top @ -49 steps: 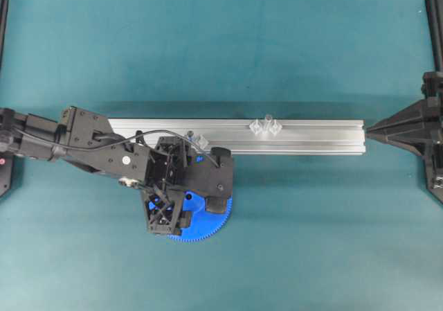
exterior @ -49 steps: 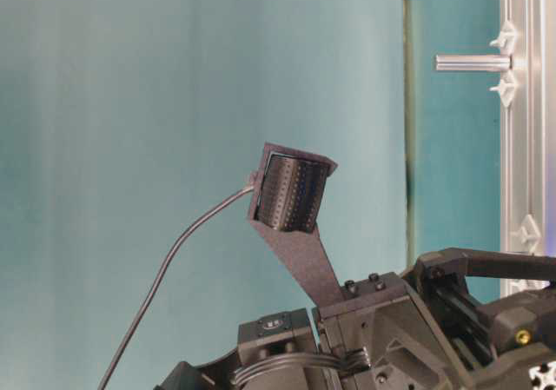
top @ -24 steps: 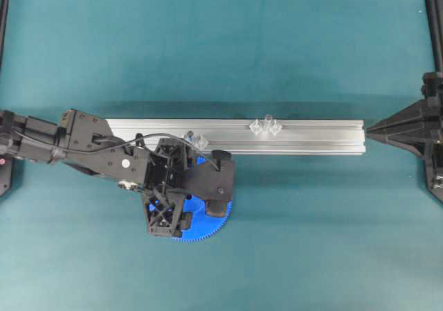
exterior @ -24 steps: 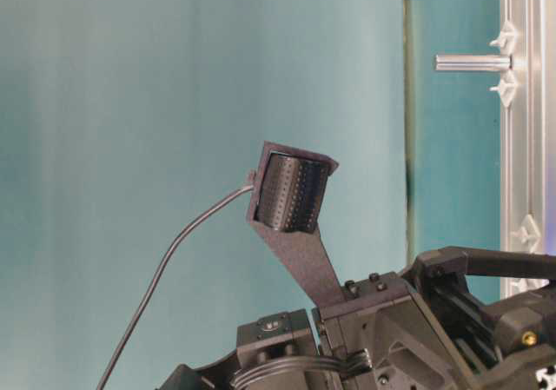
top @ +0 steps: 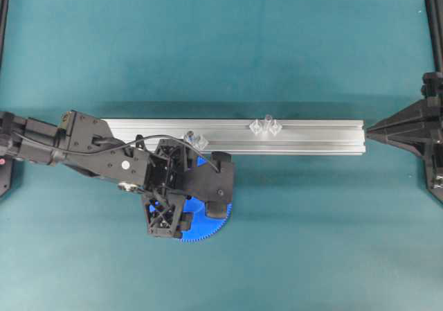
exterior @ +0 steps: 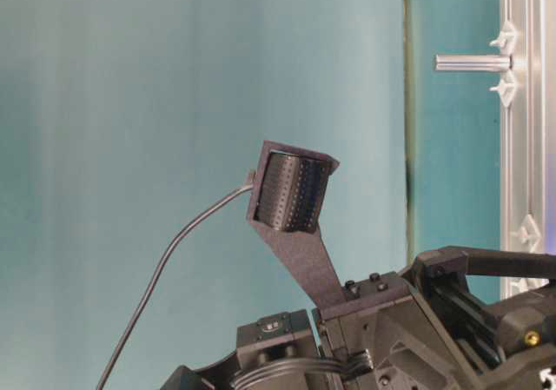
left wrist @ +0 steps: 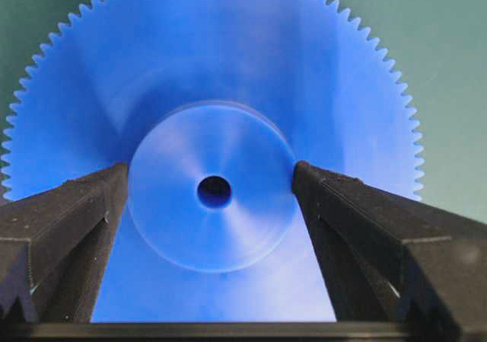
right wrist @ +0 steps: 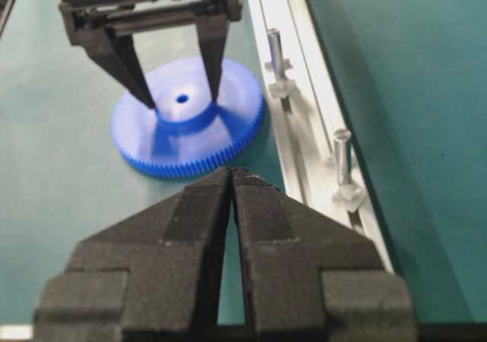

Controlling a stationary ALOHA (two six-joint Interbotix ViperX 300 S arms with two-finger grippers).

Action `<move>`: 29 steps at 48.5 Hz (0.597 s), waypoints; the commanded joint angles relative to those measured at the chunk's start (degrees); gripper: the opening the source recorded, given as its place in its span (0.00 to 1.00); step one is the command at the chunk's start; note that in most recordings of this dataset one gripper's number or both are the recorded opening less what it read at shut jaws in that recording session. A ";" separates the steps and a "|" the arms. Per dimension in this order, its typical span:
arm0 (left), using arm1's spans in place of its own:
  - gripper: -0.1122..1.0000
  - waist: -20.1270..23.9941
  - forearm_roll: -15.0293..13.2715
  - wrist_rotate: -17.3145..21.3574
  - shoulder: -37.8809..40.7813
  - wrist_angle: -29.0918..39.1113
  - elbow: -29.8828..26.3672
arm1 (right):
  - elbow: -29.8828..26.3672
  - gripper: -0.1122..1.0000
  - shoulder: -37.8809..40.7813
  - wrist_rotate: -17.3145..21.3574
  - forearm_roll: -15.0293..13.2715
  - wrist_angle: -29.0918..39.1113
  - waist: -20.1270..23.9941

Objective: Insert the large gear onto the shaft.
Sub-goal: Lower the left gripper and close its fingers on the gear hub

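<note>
Large gear point(left wrist: 221, 121) looks light, stiff, smooth plastic; take it by the raised hub point(left wrist: 213, 196). Left gripper point(left wrist: 213, 197) straddles that hub, fingers spread at 9 and 3 o'clock, apparently not yet clamped; right gripper point(right wrist: 231, 186) is closed, empty.

No readable text anywhere: no labels, brands, numbers or signs on show, nothing legible in any of the four views right now.

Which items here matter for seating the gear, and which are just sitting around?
Job:
- big blue toothed plastic gear, flat on the mat
- silver metal pins, upright on the rail; which one is the target is unclear
- left gripper, open around the hub

Bystanders:
- aluminium rail
- right gripper, shut
</note>
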 commanded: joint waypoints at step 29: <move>0.92 -4.22 0.09 -0.09 3.16 0.62 2.37 | -0.62 0.22 0.09 0.53 0.09 -0.35 0.00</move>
